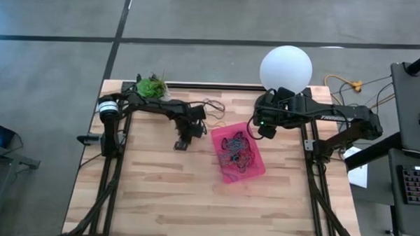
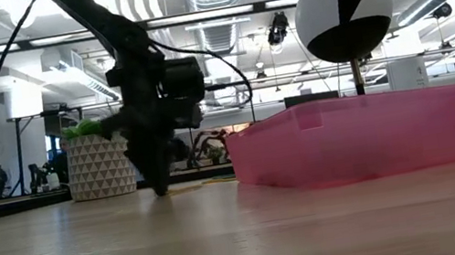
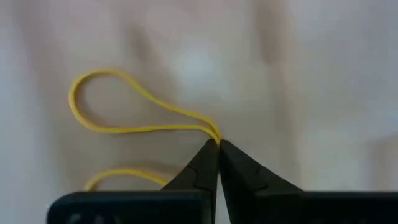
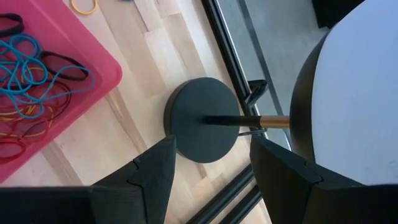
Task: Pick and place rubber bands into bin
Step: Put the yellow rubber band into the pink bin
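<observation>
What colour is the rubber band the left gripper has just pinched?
Yellow. The rubber band shows best in the left wrist view, pinched in the shut left gripper.

Second yellow band (image 3: 124,176) partly behind left pincer (image 3: 218,144).

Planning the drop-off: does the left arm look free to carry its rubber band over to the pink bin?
Probably yes. The left gripper is shut on a yellow rubber band on the table, and only bare wood lies between it and the pink bin.

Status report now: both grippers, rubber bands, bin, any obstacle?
Left gripper shut on yellow rubber band, on table beside bin. Right gripper open, waiting above lamp base. Bin holds many bands. Nothing blocking.
</observation>
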